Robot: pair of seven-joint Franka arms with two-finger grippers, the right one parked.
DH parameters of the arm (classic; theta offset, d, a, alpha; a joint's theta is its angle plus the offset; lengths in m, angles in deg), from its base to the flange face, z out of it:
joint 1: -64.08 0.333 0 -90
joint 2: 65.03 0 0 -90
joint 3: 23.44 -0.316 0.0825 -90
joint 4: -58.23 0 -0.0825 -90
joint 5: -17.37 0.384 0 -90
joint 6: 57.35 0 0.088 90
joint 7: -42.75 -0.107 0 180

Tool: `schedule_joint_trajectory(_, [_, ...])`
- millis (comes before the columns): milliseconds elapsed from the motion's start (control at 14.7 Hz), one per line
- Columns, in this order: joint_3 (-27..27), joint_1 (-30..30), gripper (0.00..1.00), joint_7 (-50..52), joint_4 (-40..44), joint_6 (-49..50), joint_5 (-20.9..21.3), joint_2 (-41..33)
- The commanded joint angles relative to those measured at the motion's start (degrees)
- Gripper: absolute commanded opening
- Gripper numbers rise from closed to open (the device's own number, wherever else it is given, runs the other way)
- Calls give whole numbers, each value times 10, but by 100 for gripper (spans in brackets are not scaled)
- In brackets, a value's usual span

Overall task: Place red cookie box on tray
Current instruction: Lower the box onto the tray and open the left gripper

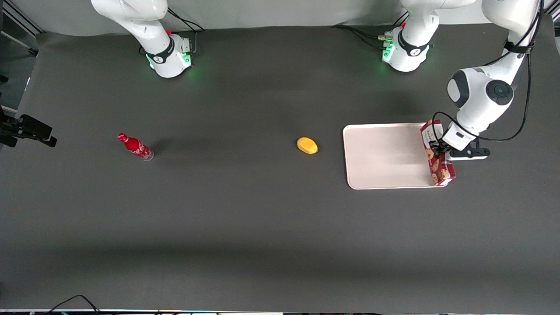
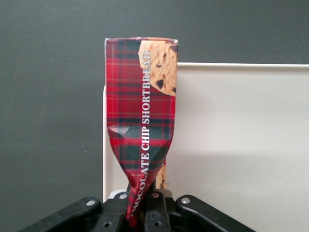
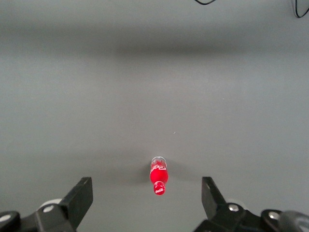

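Note:
The red cookie box (image 1: 436, 154), dark-red tartan with cookie prints, is held over the tray's (image 1: 385, 155) edge at the working arm's end. My left gripper (image 1: 441, 148) is shut on the box's middle, squeezing it flat. In the left wrist view the box (image 2: 142, 116) reads "Chocolate Chip Shortbread" and is crushed between the fingers (image 2: 155, 212), with the pale tray (image 2: 241, 145) beneath it. The box's white end points away from the front camera.
A yellow lemon-like object (image 1: 307, 145) lies on the dark table beside the tray, toward the parked arm. A small red bottle (image 1: 135, 146) lies on its side farther toward the parked arm's end; it also shows in the right wrist view (image 3: 159, 176).

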Motion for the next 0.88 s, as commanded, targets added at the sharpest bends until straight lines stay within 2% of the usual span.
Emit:
schedule_joint_trajectory(0, [-2, -15, 0, 18, -2, -21, -8, 6])
schedule_joint_trajectory(68, [-2, -15, 4, 18, -2, -22, -8, 6])
schedule_joint_trajectory(136, [-2, -15, 43, 18, -2, -22, -8, 5])
schedule_joint_trajectory(204, [-2, -16, 99, 13, -2, -21, -8, 3])
schedule_joint_trajectory(544, [-2, -16, 100, 8, 11, -2, -7, -8])
schedule_joint_trajectory(680, [-2, -15, 100, 9, 43, 68, -7, -25])
schedule_joint_trajectory(816, [-2, -13, 100, 17, 108, 181, -7, -38])
